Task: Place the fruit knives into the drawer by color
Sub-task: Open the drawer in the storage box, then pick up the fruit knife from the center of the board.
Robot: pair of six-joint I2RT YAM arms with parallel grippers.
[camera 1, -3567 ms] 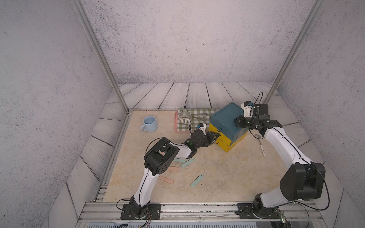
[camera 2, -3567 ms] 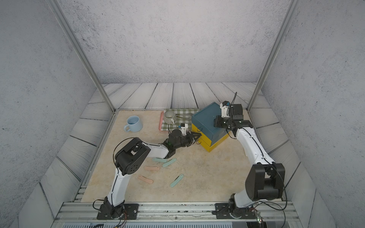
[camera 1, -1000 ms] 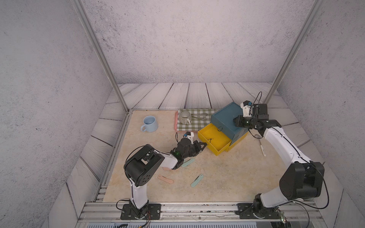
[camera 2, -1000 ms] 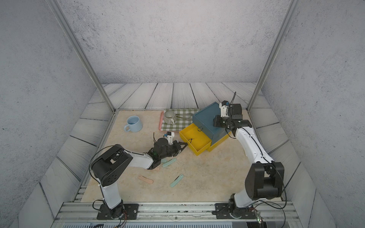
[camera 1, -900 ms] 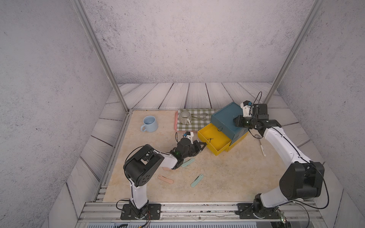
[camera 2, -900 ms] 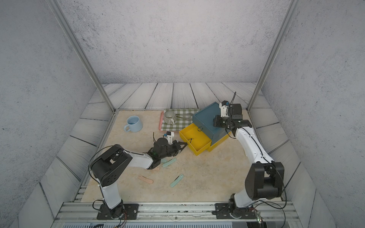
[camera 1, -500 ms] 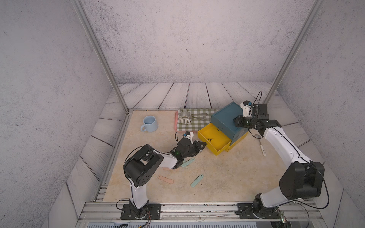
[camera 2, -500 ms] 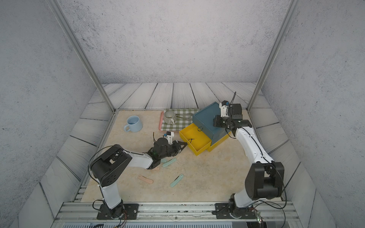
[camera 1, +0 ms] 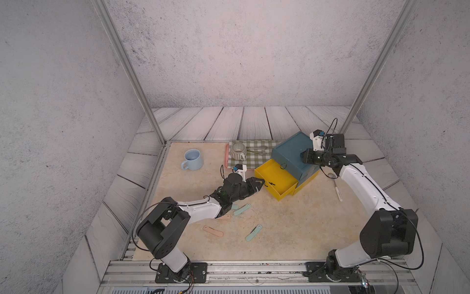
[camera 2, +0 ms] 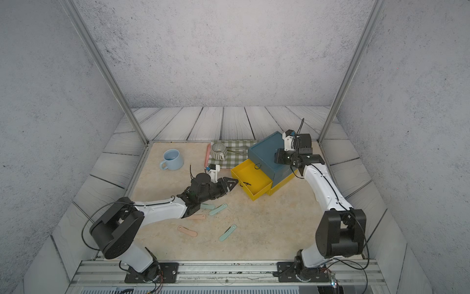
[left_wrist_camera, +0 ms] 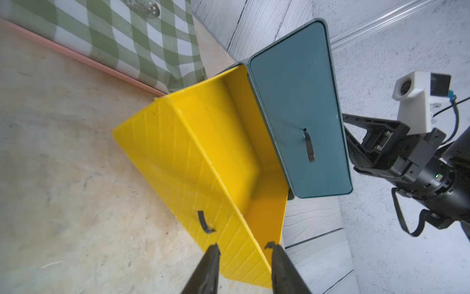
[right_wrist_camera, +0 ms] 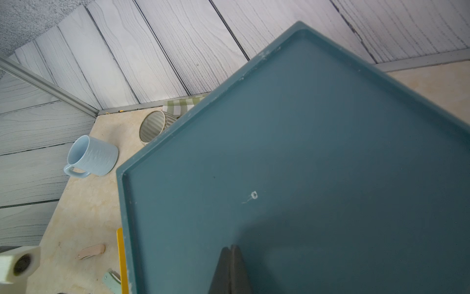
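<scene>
The dark teal drawer chest (camera 1: 292,150) stands at the back right with one yellow drawer (camera 1: 276,182) pulled out and empty. My left gripper (camera 1: 259,184) is open just in front of that drawer's black ring pull (left_wrist_camera: 204,224), holding nothing; its fingertips (left_wrist_camera: 215,250) stand apart. My right gripper (right_wrist_camera: 232,248) is shut, its tip resting on the chest's top. Loose fruit knives lie on the table beside my left arm: teal ones (camera 1: 241,209) (camera 1: 253,232) and pink ones (camera 1: 213,231) (camera 1: 223,217). Another teal knife (camera 2: 207,206) is half hidden under the arm.
A blue mug (camera 1: 192,159) stands at the back left. A striped cup (camera 1: 237,150) and metal cutlery (camera 1: 256,150) sit on the green checked cloth (camera 1: 254,159) behind the drawer. A thin white stick (camera 1: 337,191) lies right of the chest.
The yellow drawer came out after the earliest frames. In the last second my left gripper's jaws opened and let go of the ring pull. The right arm stayed still.
</scene>
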